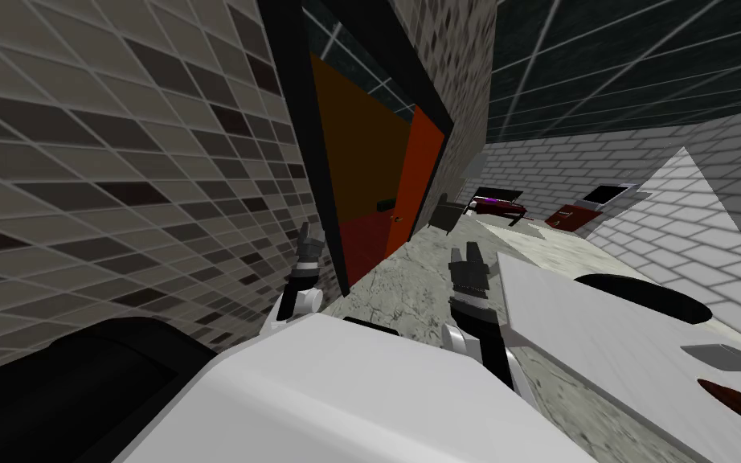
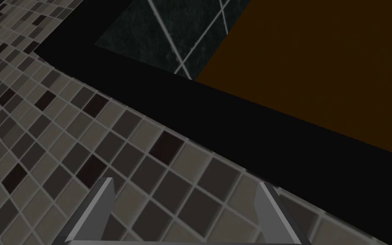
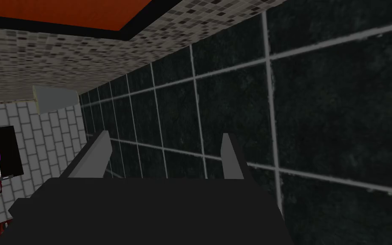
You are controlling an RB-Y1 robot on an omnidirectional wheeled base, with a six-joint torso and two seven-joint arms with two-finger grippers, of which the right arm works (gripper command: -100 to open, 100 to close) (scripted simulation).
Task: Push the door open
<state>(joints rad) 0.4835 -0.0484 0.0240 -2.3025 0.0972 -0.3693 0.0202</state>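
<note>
Mosaic-tiled wall (image 1: 120, 201), dark orange door (image 1: 361, 153) in black frame (image 1: 310, 161), left claw (image 2: 186, 183) and right claw (image 3: 165, 135) wide, empty.

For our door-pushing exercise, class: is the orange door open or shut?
Partly open: dark tiles show between the black frame and the door's top edge.

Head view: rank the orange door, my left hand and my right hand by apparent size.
1. The orange door, by far the largest.
2. The right hand.
3. The left hand, which looks slightly smaller. The wide lens may explain that, so treat the two hands as close.
</note>
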